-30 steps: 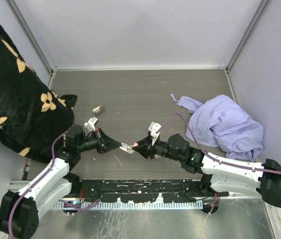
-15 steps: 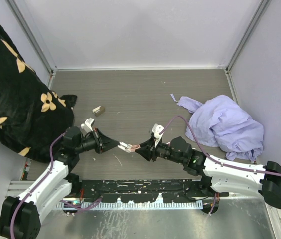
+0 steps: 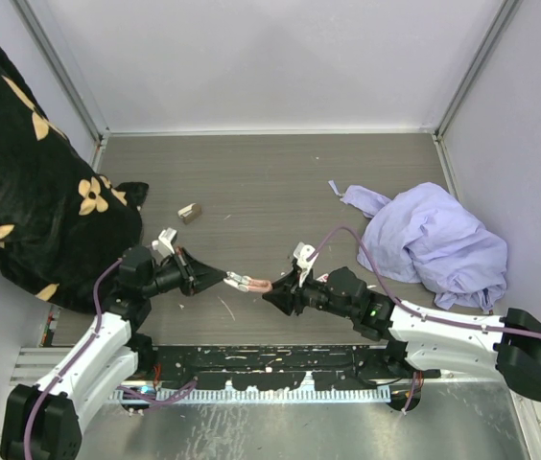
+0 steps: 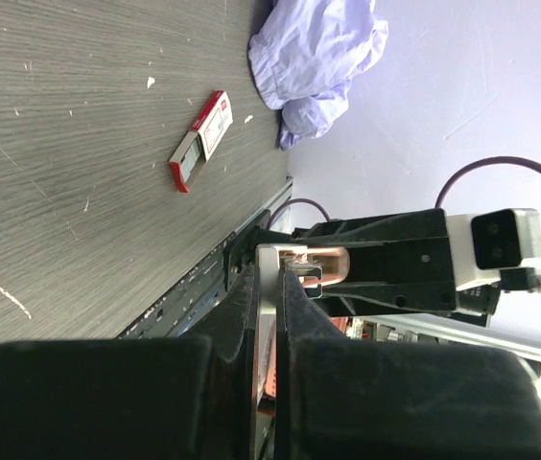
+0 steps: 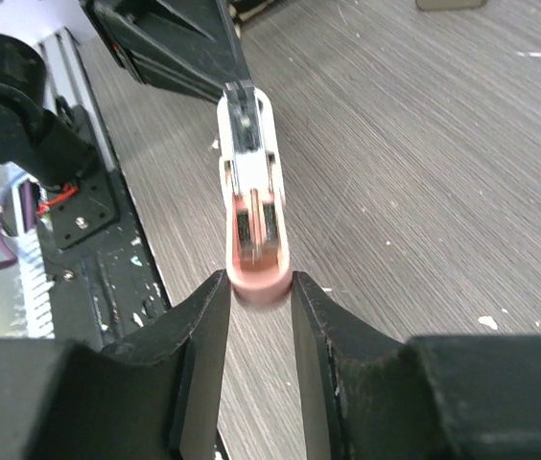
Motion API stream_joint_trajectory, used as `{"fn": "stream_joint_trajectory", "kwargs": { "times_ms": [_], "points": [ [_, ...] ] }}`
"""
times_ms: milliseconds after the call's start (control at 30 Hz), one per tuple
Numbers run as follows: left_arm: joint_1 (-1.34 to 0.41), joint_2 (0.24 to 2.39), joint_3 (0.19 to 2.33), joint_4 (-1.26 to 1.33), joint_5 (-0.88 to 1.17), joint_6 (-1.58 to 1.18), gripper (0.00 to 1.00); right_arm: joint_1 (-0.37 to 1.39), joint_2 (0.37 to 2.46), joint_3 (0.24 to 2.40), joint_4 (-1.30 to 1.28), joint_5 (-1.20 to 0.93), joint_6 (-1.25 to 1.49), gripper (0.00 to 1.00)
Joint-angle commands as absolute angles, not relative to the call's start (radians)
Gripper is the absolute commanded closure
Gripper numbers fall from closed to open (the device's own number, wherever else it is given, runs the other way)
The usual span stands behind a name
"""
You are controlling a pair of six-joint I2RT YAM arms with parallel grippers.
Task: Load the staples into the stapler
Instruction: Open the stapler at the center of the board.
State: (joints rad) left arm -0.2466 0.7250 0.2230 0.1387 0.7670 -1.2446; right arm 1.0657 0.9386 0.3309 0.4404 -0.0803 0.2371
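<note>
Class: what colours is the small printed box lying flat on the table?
The staple box is red and white; left wrist view.

A: How many claws are over the desk [image 3: 280, 172]?
B: Two: one left claw [image 3: 223, 279] and one right claw [image 3: 269, 292].
A: Staplers?
B: One stapler [image 3: 246, 284], pink and white.
A: And staples?
B: One box of staples [image 4: 200, 141], red and white.
A: Anything else to count?
B: One small tan block [image 3: 190, 212] left of centre, one lavender cloth [image 3: 434, 240] on the right, and one black flowered blanket [image 3: 21, 163] on the left.
</note>
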Motion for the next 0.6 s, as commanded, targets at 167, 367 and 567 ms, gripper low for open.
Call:
{"fn": "stream_joint_trajectory", "kwargs": {
  "times_ms": [167,367,567],
  "points": [
    [-0.221,0.696,0.223,0.216,0.762,-1.253,1.0,1.062,1.006,0.353,0.416,-0.12,0.249,0.49],
    [-0.215,0.675,0.236,0.147,0.742,-1.163,1.0,1.062,0.908,0.375,0.326,-0.057,0.257,0.37],
    [-0.215,0.59,0.248,0.021,0.677,-0.948,1.0,1.062,0.789,0.441,0.203,0.075,0.244,0.26]
  ]
}}
